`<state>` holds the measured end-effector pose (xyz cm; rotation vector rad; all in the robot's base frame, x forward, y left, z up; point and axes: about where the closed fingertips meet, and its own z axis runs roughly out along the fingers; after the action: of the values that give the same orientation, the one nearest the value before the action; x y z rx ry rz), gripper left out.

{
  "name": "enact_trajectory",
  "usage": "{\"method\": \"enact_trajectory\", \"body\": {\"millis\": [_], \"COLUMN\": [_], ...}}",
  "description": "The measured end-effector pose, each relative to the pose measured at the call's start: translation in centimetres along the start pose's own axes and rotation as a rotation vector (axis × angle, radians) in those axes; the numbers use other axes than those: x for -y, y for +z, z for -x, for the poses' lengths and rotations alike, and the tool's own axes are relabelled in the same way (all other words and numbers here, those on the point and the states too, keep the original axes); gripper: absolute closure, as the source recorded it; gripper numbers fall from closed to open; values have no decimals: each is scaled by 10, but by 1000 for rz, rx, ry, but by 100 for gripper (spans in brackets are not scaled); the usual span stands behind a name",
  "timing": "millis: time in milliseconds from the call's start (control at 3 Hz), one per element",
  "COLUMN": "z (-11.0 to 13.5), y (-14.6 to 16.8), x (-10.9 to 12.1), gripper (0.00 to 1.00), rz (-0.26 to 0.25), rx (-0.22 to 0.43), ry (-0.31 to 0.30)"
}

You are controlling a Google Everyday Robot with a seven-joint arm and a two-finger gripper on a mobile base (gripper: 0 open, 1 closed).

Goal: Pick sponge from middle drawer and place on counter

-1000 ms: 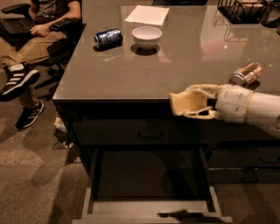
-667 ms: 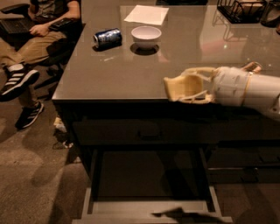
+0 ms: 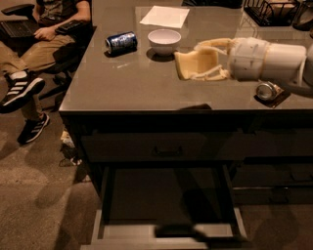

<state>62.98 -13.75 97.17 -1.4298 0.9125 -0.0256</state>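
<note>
My gripper [image 3: 203, 61] reaches in from the right above the counter [image 3: 146, 85], shut on the pale-yellow sponge [image 3: 195, 63]. The sponge is held between the fingers over the counter's middle right, just right of the white bowl. The middle drawer [image 3: 166, 229] stands pulled open below the counter front, its dark interior showing nothing inside but the arm's shadow at its front edge.
A white bowl [image 3: 164, 40] and a blue can [image 3: 121, 42] lying on its side sit on the counter's far part. A white paper sheet [image 3: 165, 16] lies behind them. Another can [image 3: 267, 91] lies under my arm. A wire basket [image 3: 271, 10] stands at the back right. A seated person [image 3: 34, 44] is at left.
My gripper has carried the sponge up and back from the counter's front edge to above the counter top, closer to the bowl.
</note>
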Motion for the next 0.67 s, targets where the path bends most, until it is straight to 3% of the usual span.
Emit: {"method": "enact_trajectory", "body": {"millis": [667], "z": [-30], "y": [41], "x": [22], "gripper": [100], "rz": [21], "rx": [-13], "ry": [63]}}
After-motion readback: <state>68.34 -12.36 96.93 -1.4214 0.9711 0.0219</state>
